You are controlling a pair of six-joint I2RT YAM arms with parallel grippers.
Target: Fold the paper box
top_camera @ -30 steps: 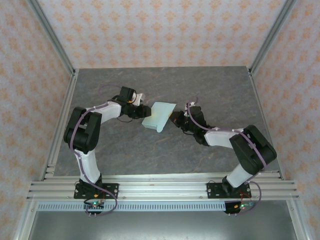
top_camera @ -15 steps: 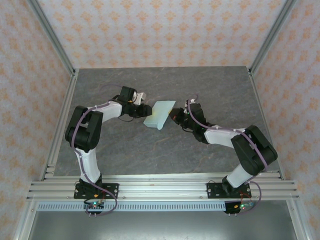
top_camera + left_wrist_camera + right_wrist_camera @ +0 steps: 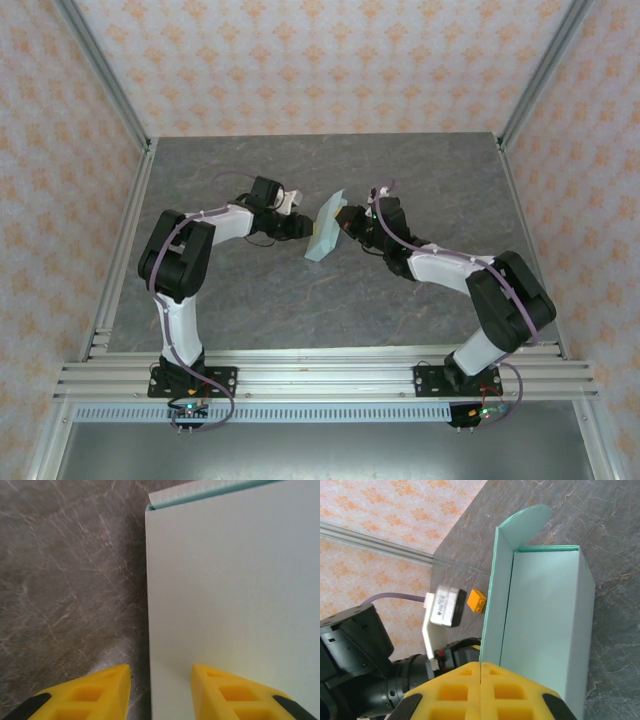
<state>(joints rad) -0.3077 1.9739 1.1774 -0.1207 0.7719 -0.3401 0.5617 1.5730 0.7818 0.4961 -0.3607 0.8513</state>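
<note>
Box [image 3: 326, 229] is near the middle of the table [image 3: 250, 290], tipped up on one long edge between the two arms. It is partly formed. In the right wrist view I see a closed rectangular body [image 3: 545, 625] with a taller wall beside it ending in a rounded tab [image 3: 525, 520].

The right gripper [image 3: 347, 222] is on the box's right side. In its own camera the yellow fingers [image 3: 480, 669] meet with no gap, and the card's lower edge runs into the seam. I take that as a pinch on the box wall.

The left gripper [image 3: 302, 226] is at the other face. Its fingers [image 3: 160, 670] stand apart, one over the pale panel [image 3: 230, 580] and one over bare table, with the panel's edge between them. I cannot tell whether either finger touches the card.

I judge the step to be squaring up this wall against the body. To do it well I would hold the right pinch firm as the anchor. I would bring the left fingers flat onto the panel, low and near the crease, then push slowly across. Thin card will likely buckle under a corner push. A small orange block [image 3: 476, 600] lies beyond the box near the left arm, so I would avoid sweeping it.
</note>
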